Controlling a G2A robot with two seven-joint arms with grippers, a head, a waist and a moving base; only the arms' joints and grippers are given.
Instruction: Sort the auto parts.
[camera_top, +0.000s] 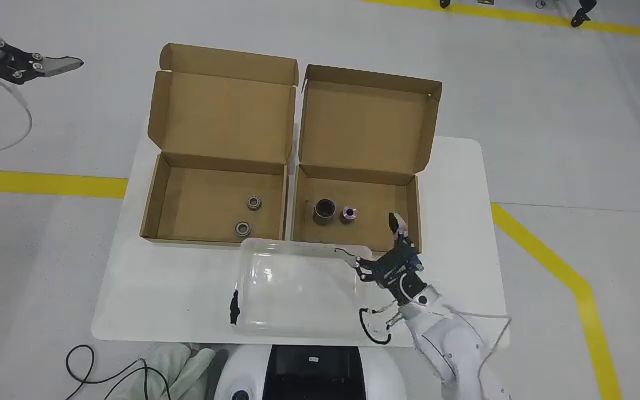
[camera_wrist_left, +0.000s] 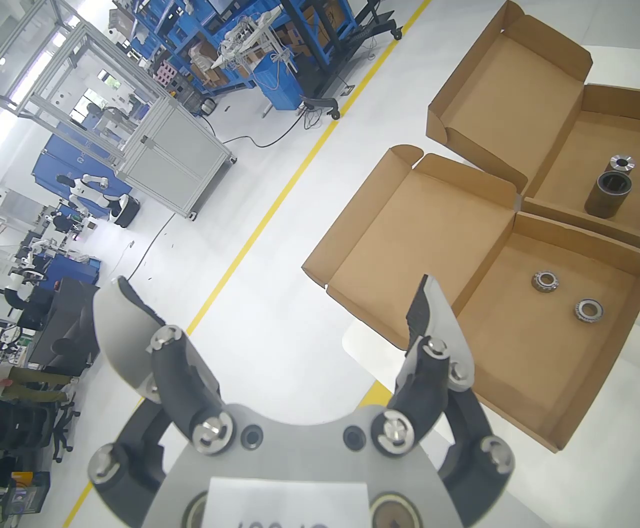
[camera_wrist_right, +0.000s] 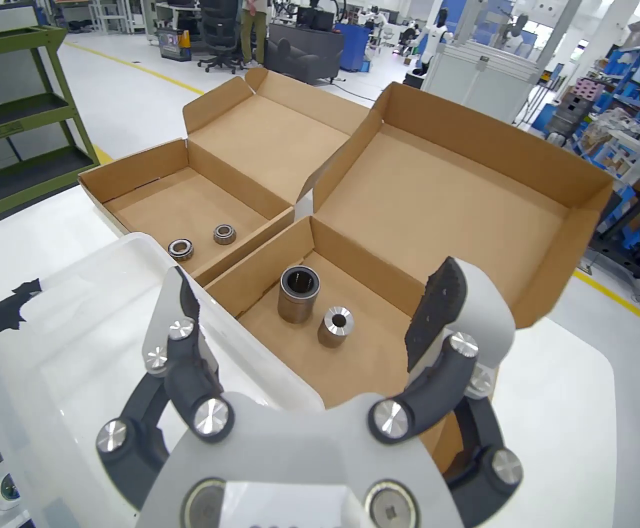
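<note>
The right gripper hangs with its two fingers spread wide and nothing between them, well above the far right corner of the clear plastic tub, where the tub's rim comes up against the cardboard. Just behind that corner of the tub stands the right-hand box, its lid folded back. On the box floor a dark steel sleeve stands upright. A smaller bushing, also upright with its bore facing up, stands just beside it on the side away from the other carton. The left-hand box sits close against the tub's far left rim, side by side with the first and open in the same way. It holds a ring bearing and a second ring bearing, near each other but apart, the second closer to the tub. On the tub's left end there is a ragged patch of black tape. Tub and boxes all rest on the white table. The left gripper is well apart from the tub, out past the table's far left corner over the pale floor, its fingers likewise spread and holding nothing.
</note>
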